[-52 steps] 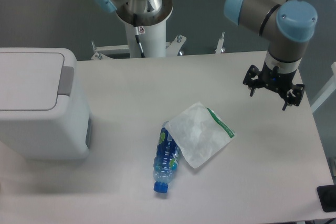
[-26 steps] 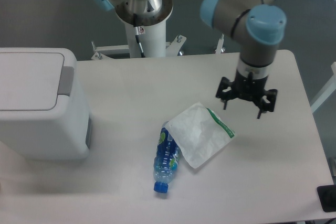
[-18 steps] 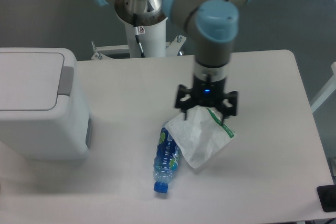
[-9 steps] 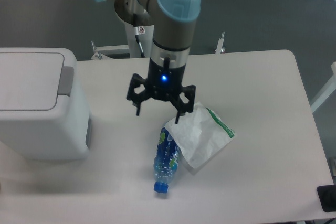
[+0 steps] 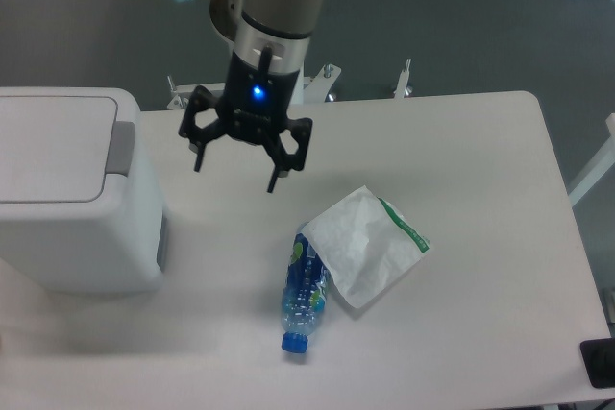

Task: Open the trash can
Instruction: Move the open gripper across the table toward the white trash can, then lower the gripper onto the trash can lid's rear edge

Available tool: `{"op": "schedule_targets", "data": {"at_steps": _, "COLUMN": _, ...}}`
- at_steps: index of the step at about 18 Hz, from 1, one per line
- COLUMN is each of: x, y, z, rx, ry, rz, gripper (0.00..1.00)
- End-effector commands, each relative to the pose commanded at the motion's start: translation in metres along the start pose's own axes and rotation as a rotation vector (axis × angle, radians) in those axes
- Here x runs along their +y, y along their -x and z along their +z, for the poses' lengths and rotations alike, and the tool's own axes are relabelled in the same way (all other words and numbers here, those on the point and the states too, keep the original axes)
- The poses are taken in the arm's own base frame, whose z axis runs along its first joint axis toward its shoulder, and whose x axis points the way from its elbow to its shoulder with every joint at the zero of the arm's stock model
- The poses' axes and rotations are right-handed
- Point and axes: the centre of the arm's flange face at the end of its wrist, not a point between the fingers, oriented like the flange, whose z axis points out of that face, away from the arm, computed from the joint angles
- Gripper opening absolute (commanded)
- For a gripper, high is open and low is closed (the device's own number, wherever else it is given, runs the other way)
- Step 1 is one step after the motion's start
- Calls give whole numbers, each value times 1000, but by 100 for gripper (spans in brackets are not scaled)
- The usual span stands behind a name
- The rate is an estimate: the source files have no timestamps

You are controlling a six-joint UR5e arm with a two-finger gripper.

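The trash can (image 5: 72, 204) is a large boxy white bin at the left edge of the table. Its flat pale-grey lid (image 5: 48, 147) lies shut, with a grey tab on its right side. My gripper (image 5: 235, 172) hangs open and empty above the table, to the right of the trash can and clear of it. A blue light glows on its body.
A blue plastic bottle (image 5: 306, 293) lies on the table (image 5: 480, 237) in front of the gripper. A white pouch with a green edge (image 5: 365, 245) lies beside it on the right. The robot's base pedestal (image 5: 264, 55) stands behind the table.
My gripper has swept left across the table, from the far right edge, over the pouch, to a spot near the trash can. Its fingers stay open. Nothing else has moved.
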Motion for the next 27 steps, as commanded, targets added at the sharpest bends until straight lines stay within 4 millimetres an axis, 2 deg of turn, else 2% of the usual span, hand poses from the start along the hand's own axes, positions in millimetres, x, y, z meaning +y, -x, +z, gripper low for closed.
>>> {"op": "schedule_targets", "data": {"at_steps": 3, "x": -4, "y": -8, "z": 3, "rx": 43, "ry": -18, "rz": -13, "gripper": 100}}
{"op": "schedule_targets", "data": {"at_steps": 8, "x": -9, "y": -18, "z": -6, "rx": 76, "ry": -48, "rz": -50, "gripper": 100}}
{"op": "schedule_targets", "data": {"at_steps": 11, "x": -7, "y": -21, "z": -1, "rx": 80, "ry": -40, "rz": -63, "gripper": 100}}
{"op": "schedule_targets", "data": {"at_steps": 15, "x": -4, "y": -35, "z": 7, "rx": 90, "ry": -19, "rz": -45, "gripper": 100}}
{"op": "schedule_targets", "data": {"at_steps": 22, "x": 4, "y": -42, "z": 18, "rx": 98, "ry": 3, "rz": -50, "gripper": 100}}
{"op": "schedule_targets", "data": {"at_steps": 27, "x": 3, "y": -38, "z": 24, "rx": 101, "ry": 10, "rz": -54, "gripper": 100}}
